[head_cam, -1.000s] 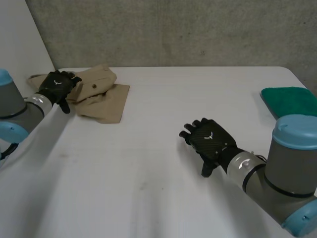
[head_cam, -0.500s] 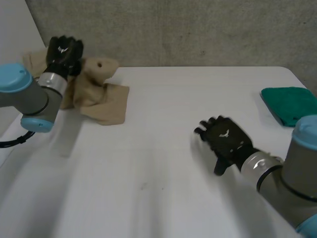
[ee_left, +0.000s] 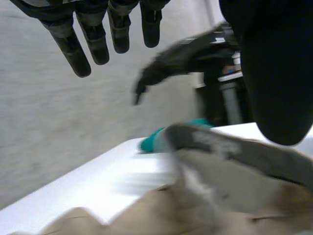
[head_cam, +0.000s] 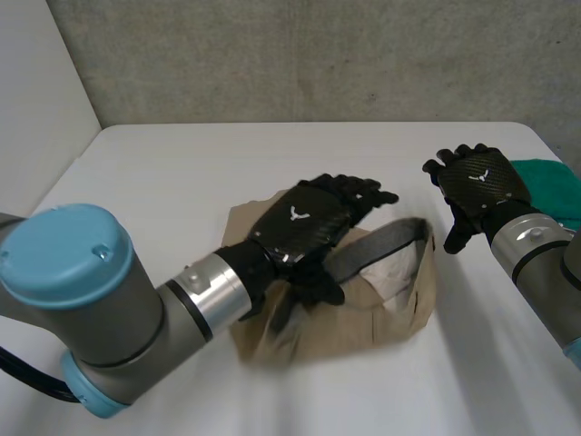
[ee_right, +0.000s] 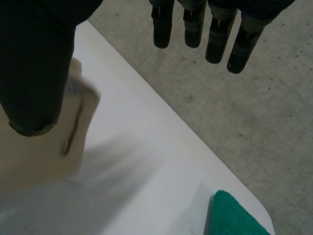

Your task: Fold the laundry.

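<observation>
We begin with the white table (head_cam: pixel 182 173), where the tan garment (head_cam: pixel 363 309) lies mid-table in a rumpled heap, its grey-lined waistband (head_cam: pixel 381 243) gaping open. Our left hand (head_cam: pixel 304 227) is over the heap, whether touching we cannot tell, with fingers straight and nothing gripped. Our right hand (head_cam: pixel 477 182) hangs just past the garment's right side, fingers relaxed and empty, beside the green cloth (head_cam: pixel 556 182) at the table's right edge. We judge the folding barely begun: no neat fold shows, so the garment wants spreading flat first, while the green cloth looks already folded
</observation>
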### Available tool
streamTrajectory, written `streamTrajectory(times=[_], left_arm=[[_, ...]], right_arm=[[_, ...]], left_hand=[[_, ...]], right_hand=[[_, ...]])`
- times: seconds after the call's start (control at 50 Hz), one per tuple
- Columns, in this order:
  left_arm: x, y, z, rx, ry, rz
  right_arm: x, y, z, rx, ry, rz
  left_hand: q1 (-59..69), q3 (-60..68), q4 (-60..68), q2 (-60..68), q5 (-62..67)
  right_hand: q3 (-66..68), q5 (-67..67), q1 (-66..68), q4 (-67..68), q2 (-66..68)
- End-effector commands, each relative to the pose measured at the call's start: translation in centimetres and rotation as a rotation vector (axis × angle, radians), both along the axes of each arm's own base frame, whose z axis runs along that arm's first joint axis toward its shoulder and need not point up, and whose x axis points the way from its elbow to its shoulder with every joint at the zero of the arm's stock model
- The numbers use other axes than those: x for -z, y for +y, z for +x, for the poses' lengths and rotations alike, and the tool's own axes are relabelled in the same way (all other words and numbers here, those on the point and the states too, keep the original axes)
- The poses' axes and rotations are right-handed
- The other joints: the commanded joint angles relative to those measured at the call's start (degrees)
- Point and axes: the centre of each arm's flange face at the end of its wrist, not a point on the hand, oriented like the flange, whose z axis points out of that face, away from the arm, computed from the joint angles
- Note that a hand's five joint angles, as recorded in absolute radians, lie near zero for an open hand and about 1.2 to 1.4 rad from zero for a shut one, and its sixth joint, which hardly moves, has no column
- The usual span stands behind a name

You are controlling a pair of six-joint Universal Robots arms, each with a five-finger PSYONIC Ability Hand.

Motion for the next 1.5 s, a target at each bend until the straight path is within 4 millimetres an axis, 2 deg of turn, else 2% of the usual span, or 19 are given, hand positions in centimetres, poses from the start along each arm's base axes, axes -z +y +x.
streamTrajectory(times=[0.02, 0.1, 0.14, 0.28, 0.38, 0.52, 0.72, 0.84, 0.9, 0.94, 0.98, 1.0, 1.04, 1.12, 1.2, 1.36, 1.4, 1.42, 1.5], left_arm=[[-3.4, -4.0, 4.3, -0.285, 0.021, -0.023], [-4.8, -5.6, 7.1, -0.416, 0.034, -0.049], [-4.7, -6.2, 7.9, -0.446, 0.032, -0.050], [-3.6, -9.5, 11.3, -0.563, 0.012, -0.028], [-0.4, -11.5, 11.3, -0.533, -0.047, 0.027], [3.7, -14.0, 10.6, -0.426, -0.179, 0.001], [8.2, -15.9, 9.5, -0.356, -0.390, -0.083], [9.2, -16.1, 8.1, -0.313, -0.438, -0.100], [9.7, -16.0, 7.5, -0.295, -0.445, -0.103], [9.9, -15.9, 7.2, -0.289, -0.445, -0.102], [9.9, -15.6, 6.7, -0.278, -0.443, -0.107], [9.9, -15.4, 6.5, -0.272, -0.442, -0.112], [9.8, -15.1, 6.0, -0.265, -0.439, -0.118], [9.6, -14.9, 5.6, -0.281, -0.449, -0.129], [9.6, -15.0, 5.4, -0.319, -0.464, -0.134], [8.5, -14.3, 4.5, -0.338, -0.458, -0.158], [7.2, -14.2, 4.5, -0.346, -0.443, -0.176], [5.4, -13.9, 4.5, -0.358, -0.423, -0.206], [1.5, -12.4, 4.8, -0.405, -0.384, -0.251]], right_arm=[[-1.1, 0.8, 0.6, -0.041, -0.001, -0.032], [-2.0, 3.5, 2.8, -0.156, 0.001, -0.011], [-2.4, 5.8, 4.6, -0.253, 0.008, 0.029], [-1.8, 12.0, 7.7, -0.442, 0.071, 0.149], [-0.1, 16.3, 9.6, -0.569, 0.139, 0.186], [3.4, 18.9, 9.7, -0.564, 0.244, 0.261], [6.1, 19.2, 9.3, -0.553, 0.237, 0.263], [6.8, 19.4, 9.3, -0.556, 0.232, 0.253], [7.2, 19.2, 9.4, -0.554, 0.233, 0.254], [7.8, 18.9, 9.4, -0.546, 0.236, 0.260], [8.1, 18.8, 9.4, -0.540, 0.241, 0.264], [8.3, 18.6, 9.3, -0.532, 0.245, 0.266], [8.4, 18.5, 9.2, -0.526, 0.246, 0.270], [8.5, 17.5, 8.8, -0.494, 0.245, 0.277], [8.3, 16.1, 8.2, -0.441, 0.238, 0.279], [4.2, 13.5, 7.2, -0.368, 0.162, 0.174], [2.5, 12.6, 6.7, -0.335, 0.135, 0.129], [1.7, 12.3, 6.5, -0.324, 0.122, 0.107], [-2.3, 10.4, 5.3, -0.262, 0.061, 0.001]], left_hand=[[0.27, -1.06, -0.53, -0.63, -1.02], [0.43, -0.89, -0.37, -0.47, -0.85], [0.44, -0.89, -0.37, -0.47, -0.85], [0.94, -0.38, 0.14, 0.04, -0.34], [1.61, 0.29, 0.81, 0.71, 0.33], [2.28, 0.96, 1.48, 1.38, 1.00], [2.12, 0.79, 1.32, 1.22, 0.83], [6.64, 5.32, 5.84, 5.74, 5.36], [18.06, 16.74, 17.26, 17.16, 16.78], [25.63, 24.30, 24.83, 24.72, 24.34], [40.41, 39.09, 39.61, 39.51, 39.13], [45.13, 43.81, 44.33, 44.23, 43.85], [53.54, 52.22, 52.74, 52.64, 52.26], [67.16, 65.84, 66.36, 66.26, 65.88], [68.71, 67.38, 67.91, 67.80, 67.42], [68.71, 67.38, 67.91, 67.80, 67.42], [68.71, 67.38, 67.91, 67.80, 67.42], [68.71, 67.38, 67.91, 67.80, 67.42], [68.71, 67.38, 67.91, 67.80, 67.42]], right_hand=[[-2.44, -3.84, -1.66, -3.65, -2.75], [-2.44, -3.84, -1.66, -3.65, -2.75], [-2.44, -3.84, -1.66, -3.65, -2.75], [-2.44, -3.84, -1.66, -3.65, -2.75], [-2.44, -3.84, -1.66, -3.65, -2.75], [-2.44, -3.84, -1.66, -3.65, -2.75], [-2.44, -3.84, -1.66, -3.65, -2.75], [5.19, 3.79, 5.96, 3.97, 4.87], [15.94, 14.54, 16.71, 14.72, 15.62], [30.56, 29.16, 31.33, 29.35, 30.24], [42.66, 41.27, 43.44, 41.45, 42.35], [55.22, 53.82, 55.99, 54.00, 54.90], [65.72, 64.32, 66.50, 64.51, 65.41], [67.56, 66.16, 68.34, 66.35, 67.25], [67.56, 66.16, 68.34, 66.35, 67.25], [67.56, 66.16, 68.34, 66.35, 67.25], [67.56, 66.16, 68.34, 66.35, 67.25], [67.56, 66.16, 68.34, 66.35, 67.25], [67.56, 66.16, 68.34, 66.35, 67.25]])
